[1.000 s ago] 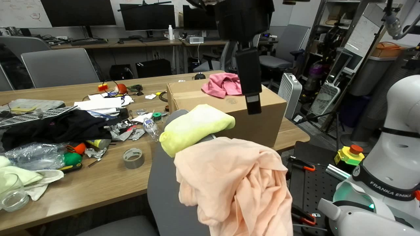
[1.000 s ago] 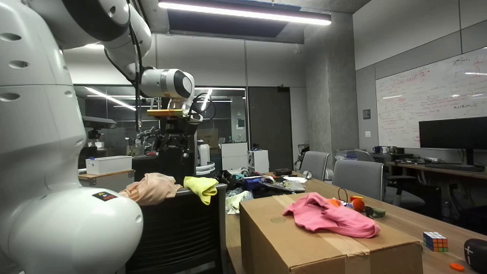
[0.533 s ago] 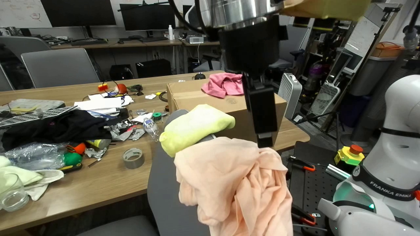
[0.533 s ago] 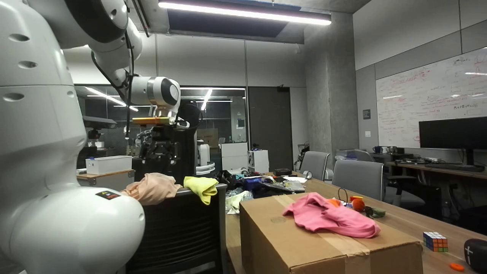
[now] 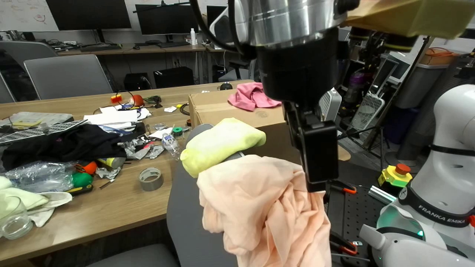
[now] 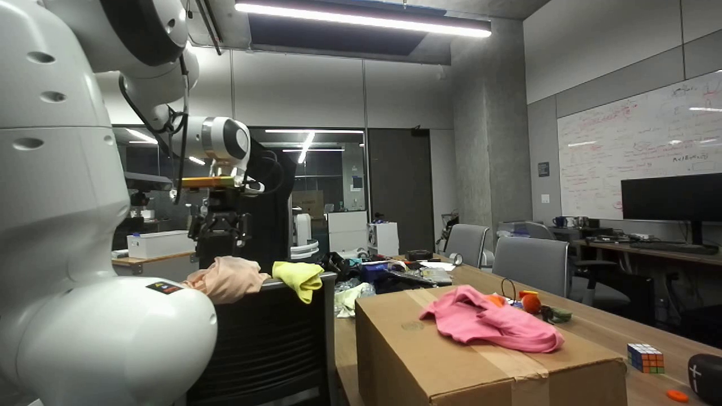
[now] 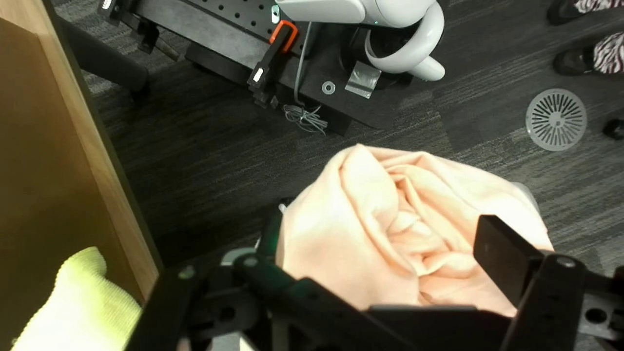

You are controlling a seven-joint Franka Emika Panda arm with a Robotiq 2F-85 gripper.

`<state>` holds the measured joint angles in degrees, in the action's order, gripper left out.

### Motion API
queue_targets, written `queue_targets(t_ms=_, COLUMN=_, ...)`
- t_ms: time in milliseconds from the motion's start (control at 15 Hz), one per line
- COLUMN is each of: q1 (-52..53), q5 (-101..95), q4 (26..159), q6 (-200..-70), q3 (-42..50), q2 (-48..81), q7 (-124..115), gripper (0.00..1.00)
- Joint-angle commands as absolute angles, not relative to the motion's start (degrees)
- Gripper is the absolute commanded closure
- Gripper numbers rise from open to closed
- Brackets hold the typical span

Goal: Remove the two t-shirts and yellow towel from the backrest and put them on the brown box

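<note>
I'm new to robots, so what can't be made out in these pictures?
Peach shirt, one end: hidden in an exterior view by the white arm.
Pink shirt, one edge: hidden in an exterior view by the gripper.
Yellow towel, part: cut off by the wrist view's bottom edge.
Brown box, inside: hidden in both exterior views by its closed top.
Whiteboard writing: too small to read in an exterior view.

A crumpled peach-coloured cloth t-shirt [image 5: 256, 204] lies bunched over the top of a grey chair backrest [image 5: 193, 222], its folds hanging down one side. Just beside it, a yellow cloth towel [image 5: 222, 144] drapes across the same edge. A rumpled pink cloth t-shirt [image 6: 491, 324] lies on the taped top of a closed brown cardboard box [image 6: 417, 352].
</note>
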<state>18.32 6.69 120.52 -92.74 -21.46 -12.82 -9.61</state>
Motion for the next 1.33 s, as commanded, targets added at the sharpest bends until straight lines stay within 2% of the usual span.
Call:
queue_targets(t_ms=0, q1=18.8, q5=9.1, q4=119.4, q6=-92.8, q3=-20.8, q2=-12.6, q7=-7.3, gripper=0.00)
queue_targets(t_ms=667, q1=19.2, q5=7.2, q4=125.2, q6=-104.7, q3=-21.9, q2=-13.6, q7=-6.1, gripper=0.00)
queue_targets(t_ms=1200, q1=19.8, q5=2.9, q4=129.8, q6=-109.3, q3=-23.5, q2=-12.7, q7=-7.7, gripper=0.00)
queue_targets(t_ms=1267, q1=19.8, q5=2.2, q4=129.9, q6=-109.2, q3=-23.6, q2=-12.8, q7=-7.5, gripper=0.05)
